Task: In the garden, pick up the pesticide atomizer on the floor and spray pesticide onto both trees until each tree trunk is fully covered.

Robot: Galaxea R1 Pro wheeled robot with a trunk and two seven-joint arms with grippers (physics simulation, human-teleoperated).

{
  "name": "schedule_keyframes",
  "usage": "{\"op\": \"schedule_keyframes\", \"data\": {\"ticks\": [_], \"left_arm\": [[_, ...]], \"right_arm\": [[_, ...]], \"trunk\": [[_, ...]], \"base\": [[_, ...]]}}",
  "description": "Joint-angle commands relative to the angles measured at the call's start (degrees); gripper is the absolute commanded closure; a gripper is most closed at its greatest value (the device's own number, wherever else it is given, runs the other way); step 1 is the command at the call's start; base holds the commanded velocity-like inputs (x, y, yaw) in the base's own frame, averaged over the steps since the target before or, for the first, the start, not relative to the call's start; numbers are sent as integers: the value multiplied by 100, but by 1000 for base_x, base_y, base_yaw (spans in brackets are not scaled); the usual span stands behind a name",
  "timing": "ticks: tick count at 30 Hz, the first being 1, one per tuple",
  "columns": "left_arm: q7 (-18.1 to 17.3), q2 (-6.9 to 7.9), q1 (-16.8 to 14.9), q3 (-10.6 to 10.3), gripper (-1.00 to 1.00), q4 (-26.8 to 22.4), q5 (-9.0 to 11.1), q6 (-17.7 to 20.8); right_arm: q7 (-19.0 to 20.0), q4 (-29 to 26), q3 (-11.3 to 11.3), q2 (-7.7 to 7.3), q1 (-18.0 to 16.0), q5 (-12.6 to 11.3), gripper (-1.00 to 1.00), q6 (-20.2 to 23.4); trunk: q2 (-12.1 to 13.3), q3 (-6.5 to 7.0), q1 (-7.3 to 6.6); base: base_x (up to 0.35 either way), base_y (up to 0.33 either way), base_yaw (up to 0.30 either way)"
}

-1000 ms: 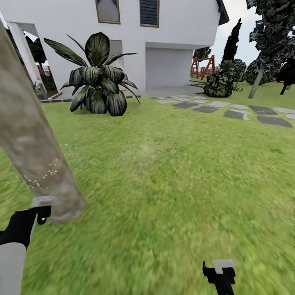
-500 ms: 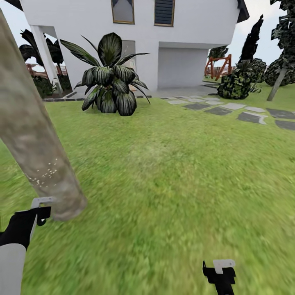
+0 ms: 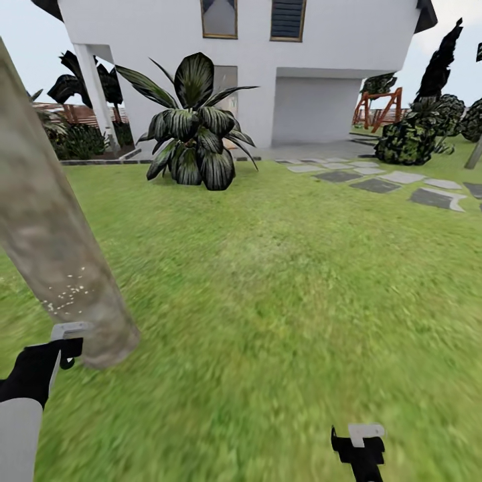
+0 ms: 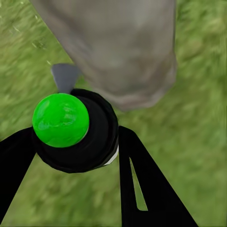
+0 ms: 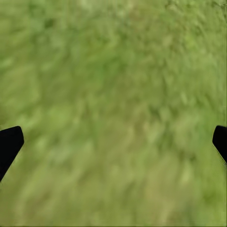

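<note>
Green-capped, the atomizer (image 4: 75,130) is clamped between the left gripper's (image 4: 75,156) fingers beside a speckled tree trunk (image 3: 50,234). Over grass (image 5: 113,104), the right gripper (image 5: 113,142) is spread wide and holds nothing.

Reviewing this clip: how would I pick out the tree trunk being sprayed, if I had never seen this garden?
Start at the white house behind the lawn, then come to the near left. The tree trunk is the thick, slanting beige-grey column beside the left gripper. Unlike the striped broad-leaved plant, it is bare, with white specks low down.
</note>
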Motion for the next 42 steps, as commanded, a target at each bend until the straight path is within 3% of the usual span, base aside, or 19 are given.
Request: {"op": "schedule_keyframes", "data": {"ticks": [1,13,19,22,31,32,34,35,39,41,42], "left_arm": [[0,0,-1,-1,100,0,-1,0],[0,-1,-2,-3,100,-2,-1,0],[32,22,138,108,100,129,-5,-36],[78,0,277,80,100,97,4,-265],[97,-44,293,142,100,71,25,-349],[98,-64,292,187,100,99,22,-469],[98,-75,296,565,100,133,6,-764],[98,-73,297,660,100,137,2,-807],[100,-87,307,734,100,179,-33,-925],[422,-144,309,723,100,344,5,-1177],[915,-341,302,712,100,451,16,-1275]], "right_arm": [[0,2,3,0,0,0,-100,0],[0,3,0,0,0,0,-100,0],[0,0,0,0,0,0,-100,0],[0,1,0,0,1,0,-100,0],[0,3,7,0,0,0,-100,0],[-4,3,6,0,0,0,-100,0],[-8,2,1,0,0,0,-100,0],[-8,3,2,0,0,0,-100,0],[-9,3,0,0,0,0,-100,0],[-9,3,0,0,0,0,-100,0],[-9,3,5,0,0,0,-100,0]], "trunk": [[0,0,0],[0,0,0],[0,0,0],[0,0,0],[0,0,0],[0,0,0],[0,0,0],[0,0,0],[0,0,0],[0,0,0],[0,0,0]], "base": [[245,-173,277],[215,-197,267],[106,-256,27],[93,-263,0],[-13,-269,2],[-105,-272,95],[-113,-177,222],[-52,-61,261],[-11,-13,274],[-1,-1,277],[0,0,278]]}}
